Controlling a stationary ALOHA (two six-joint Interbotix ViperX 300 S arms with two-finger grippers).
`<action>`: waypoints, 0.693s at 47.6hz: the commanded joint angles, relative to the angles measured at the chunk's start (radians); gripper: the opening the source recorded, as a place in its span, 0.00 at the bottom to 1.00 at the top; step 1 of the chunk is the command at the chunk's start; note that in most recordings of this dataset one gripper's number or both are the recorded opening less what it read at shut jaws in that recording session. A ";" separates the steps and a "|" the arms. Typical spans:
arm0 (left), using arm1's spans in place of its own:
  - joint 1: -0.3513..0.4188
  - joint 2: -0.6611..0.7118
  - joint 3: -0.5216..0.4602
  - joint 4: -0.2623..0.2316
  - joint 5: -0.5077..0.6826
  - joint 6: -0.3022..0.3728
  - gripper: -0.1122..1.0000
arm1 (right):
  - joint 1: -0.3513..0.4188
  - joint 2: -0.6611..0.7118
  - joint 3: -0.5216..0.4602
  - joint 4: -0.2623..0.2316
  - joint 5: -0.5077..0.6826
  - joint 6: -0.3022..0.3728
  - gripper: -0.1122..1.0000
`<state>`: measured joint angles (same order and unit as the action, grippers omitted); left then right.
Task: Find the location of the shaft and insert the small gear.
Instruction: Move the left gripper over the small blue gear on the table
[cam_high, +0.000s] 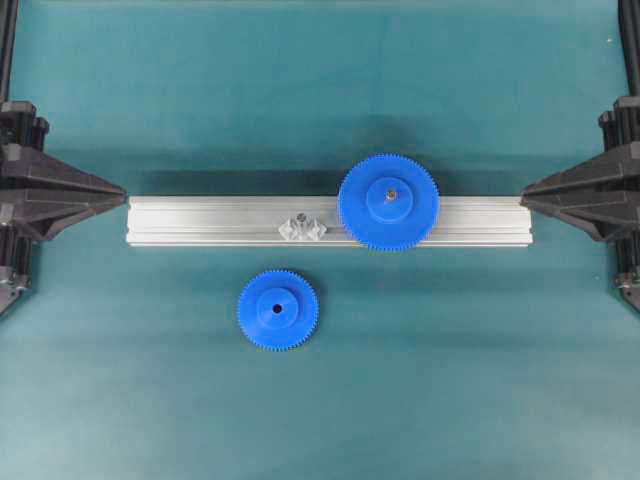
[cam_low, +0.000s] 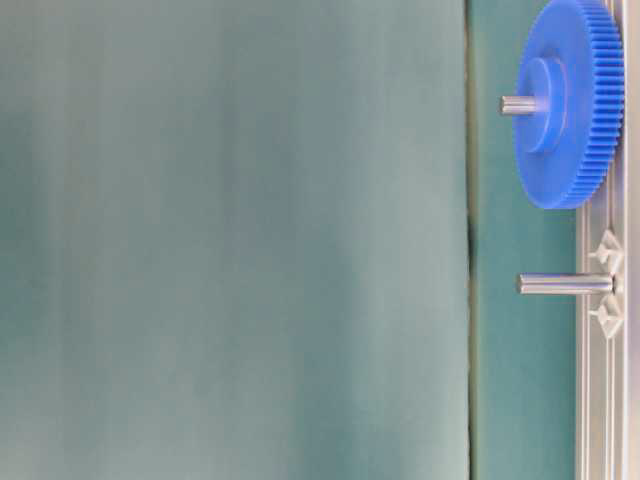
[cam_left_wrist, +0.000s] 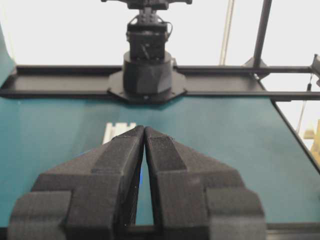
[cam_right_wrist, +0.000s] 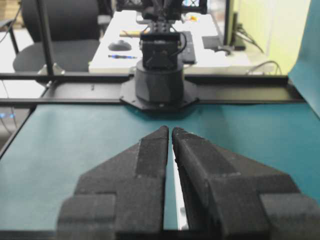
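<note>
Both jaws together, empty. You open left gripper (cam_left_wrist: 144, 131), take small gear (cam_high: 277, 310) by rim, keep level, align hole over shaft (cam_high: 299, 217).

We see the small gear (cam_high: 277, 310) as bright blue plastic, smooth on its hub and finely toothed at the rim. The larger gear (cam_high: 388, 202) looks the same plastic. The shaft (cam_low: 565, 284) is polished grey metal, with clear faceted plastic (cam_high: 302, 229) at its base. The rail (cam_high: 200, 220) is matt ribbed aluminium. The table cover (cam_high: 450, 380) looks matt teal. The gripper fingers (cam_left_wrist: 125, 150) have rough black padding.
</note>
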<state>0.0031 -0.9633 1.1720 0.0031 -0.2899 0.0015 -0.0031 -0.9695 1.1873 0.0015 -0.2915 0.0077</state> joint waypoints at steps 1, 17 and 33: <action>-0.017 0.020 0.008 0.011 -0.006 -0.026 0.20 | 0.006 0.017 0.015 0.005 -0.011 0.000 0.25; -0.063 0.141 -0.012 0.011 -0.006 -0.081 0.11 | 0.003 0.014 0.074 0.035 0.000 0.089 0.11; -0.084 0.276 -0.080 0.011 0.081 -0.084 0.11 | -0.005 0.014 0.075 0.035 0.112 0.092 0.11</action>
<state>-0.0675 -0.7072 1.1336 0.0123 -0.2362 -0.0798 -0.0015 -0.9633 1.2778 0.0337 -0.2010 0.0905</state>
